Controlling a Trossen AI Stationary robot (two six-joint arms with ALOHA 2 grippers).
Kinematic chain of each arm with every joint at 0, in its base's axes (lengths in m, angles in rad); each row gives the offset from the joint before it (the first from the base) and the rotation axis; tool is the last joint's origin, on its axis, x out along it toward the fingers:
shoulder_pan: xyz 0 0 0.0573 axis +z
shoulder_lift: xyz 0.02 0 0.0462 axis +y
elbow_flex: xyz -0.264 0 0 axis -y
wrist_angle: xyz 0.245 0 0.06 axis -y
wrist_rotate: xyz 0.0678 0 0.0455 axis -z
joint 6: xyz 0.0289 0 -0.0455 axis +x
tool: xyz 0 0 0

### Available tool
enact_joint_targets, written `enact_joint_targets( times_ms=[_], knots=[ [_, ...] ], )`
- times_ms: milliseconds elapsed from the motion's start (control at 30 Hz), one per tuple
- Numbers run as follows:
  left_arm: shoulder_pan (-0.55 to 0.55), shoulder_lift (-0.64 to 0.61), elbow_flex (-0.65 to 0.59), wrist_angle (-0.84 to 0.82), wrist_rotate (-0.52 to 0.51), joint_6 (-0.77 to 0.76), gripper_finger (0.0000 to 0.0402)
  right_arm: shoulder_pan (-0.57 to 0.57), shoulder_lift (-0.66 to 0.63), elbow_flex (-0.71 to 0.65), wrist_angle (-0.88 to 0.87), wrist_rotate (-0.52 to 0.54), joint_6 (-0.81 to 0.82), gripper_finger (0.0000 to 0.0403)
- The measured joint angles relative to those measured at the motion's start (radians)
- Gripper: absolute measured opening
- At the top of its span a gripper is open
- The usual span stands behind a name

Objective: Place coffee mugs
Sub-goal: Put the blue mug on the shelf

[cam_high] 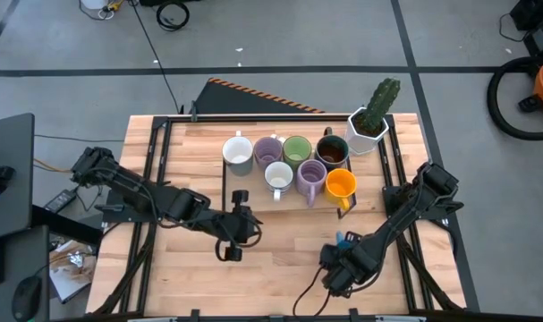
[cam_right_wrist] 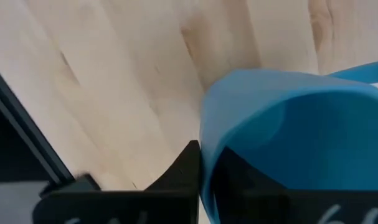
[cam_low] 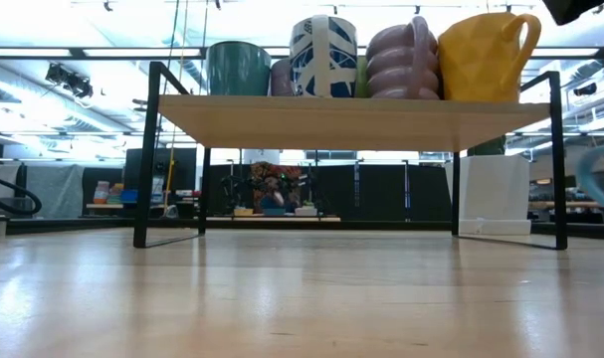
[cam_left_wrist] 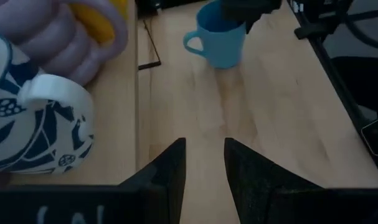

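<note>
Here, nearest the table's front edge, the right gripper [cam_high: 341, 261] has its jaws pinched on the rim of the small round blue ceramic mug [cam_right_wrist: 301, 137], one finger inside the wall and one outside, with the mug standing on the pale wooden table [cam_high: 280, 259]. A little farther back, on the other side, the left gripper [cam_high: 238, 234] hovers over bare wood with its jaws slightly spread and nothing between them. Beyond both, the black-framed wooden shelf [cam_low: 351, 117] carries seven more mugs: an orange faceted one [cam_high: 341, 184], two ribbed lilac ones [cam_high: 310, 180], a white one with blue pattern [cam_high: 278, 176], a dark teal one [cam_high: 238, 153], a green one [cam_high: 296, 148] and a dark brown one [cam_high: 332, 149]. Farthest back stands a white faceted pot with a green cactus [cam_high: 371, 121]
</note>
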Motion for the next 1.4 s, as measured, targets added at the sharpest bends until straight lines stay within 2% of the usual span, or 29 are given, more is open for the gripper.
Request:
enact_joint_targets(
  times_ms=[133, 367, 467, 567, 1067, 1400],
  knots=[
    [0.041, -0.031, 0.004, 0.006, 0.034, 0.003, 0.0115, 0.001, 0.000, 0.000, -0.009, -0.003, -0.084, 0.0026],
    [0.139, -0.092, 0.006, 0.017, 0.213, 0.000, 0.0115, -0.022, 0.001, 0.012, 0.004, -0.010, -0.297, 0.0034],
    [0.154, -0.100, 0.006, 0.020, 0.325, 0.036, 0.0115, -0.028, 0.003, 0.033, 0.021, 0.018, -0.407, 0.0033],
    [0.156, -0.099, 0.005, 0.012, 0.382, 0.053, 0.0115, -0.034, 0.004, 0.056, 0.045, 0.052, -0.522, 0.0033],
    [0.138, -0.099, 0.005, -0.014, 0.426, 0.040, 0.0115, -0.140, 0.004, 0.071, 0.174, 0.032, -0.788, 0.0033],
    [0.152, -0.099, 0.005, -0.018, 0.417, 0.023, 0.0115, -0.154, 0.004, 0.130, 0.213, 0.041, -0.845, 0.0033]
  ],
)
